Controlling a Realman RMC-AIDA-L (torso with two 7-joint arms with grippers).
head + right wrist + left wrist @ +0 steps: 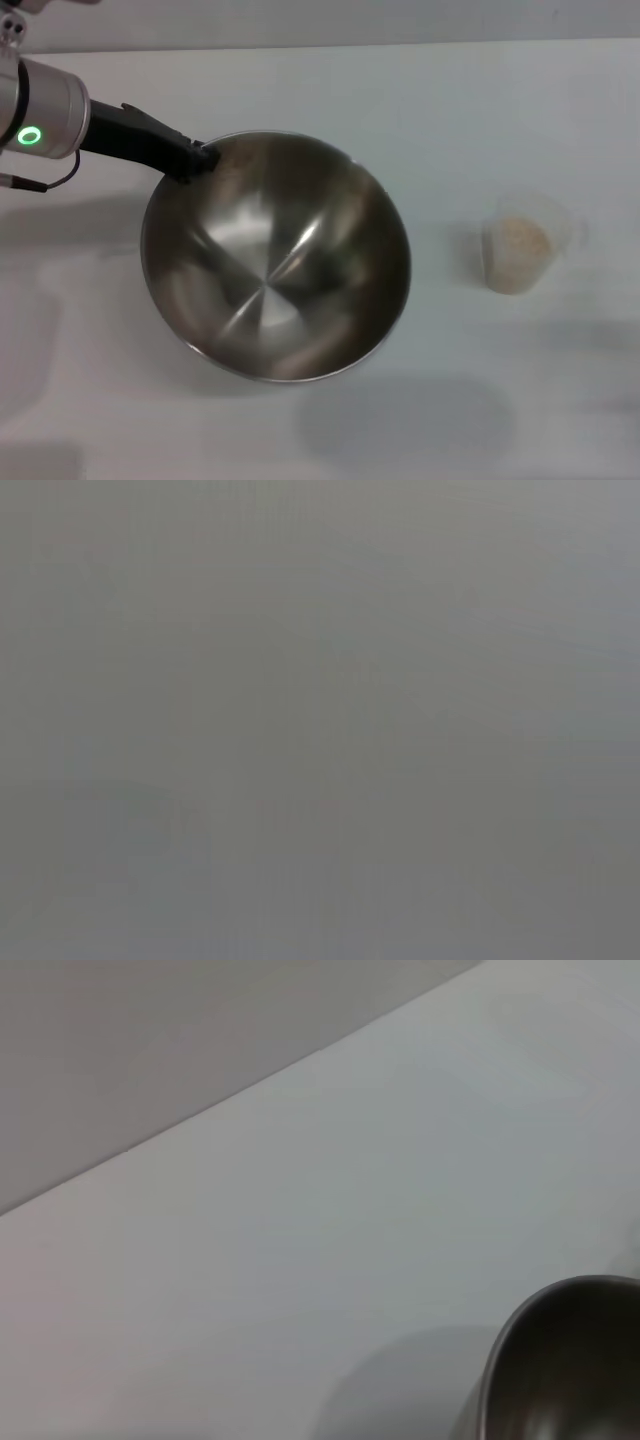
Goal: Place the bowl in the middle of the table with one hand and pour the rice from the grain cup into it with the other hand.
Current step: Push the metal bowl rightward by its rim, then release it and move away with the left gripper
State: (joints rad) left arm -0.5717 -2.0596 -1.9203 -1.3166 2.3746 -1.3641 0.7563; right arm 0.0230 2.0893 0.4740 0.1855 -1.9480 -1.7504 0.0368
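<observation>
The steel bowl [275,255] fills the middle of the head view, tilted, its far left rim raised. My left gripper [195,158] comes in from the upper left and is shut on that rim. The bowl's inside holds nothing. A curved piece of the bowl [570,1360] also shows in the left wrist view. To the right stands the clear grain cup [520,245], upright on the white table [450,110], with pale rice [522,240] inside. My right gripper is out of view, and the right wrist view shows only a plain grey surface.
The table's far edge [400,42] meets a grey wall along the top. Bare tabletop [350,1210] lies beyond the bowl and between the bowl and the cup.
</observation>
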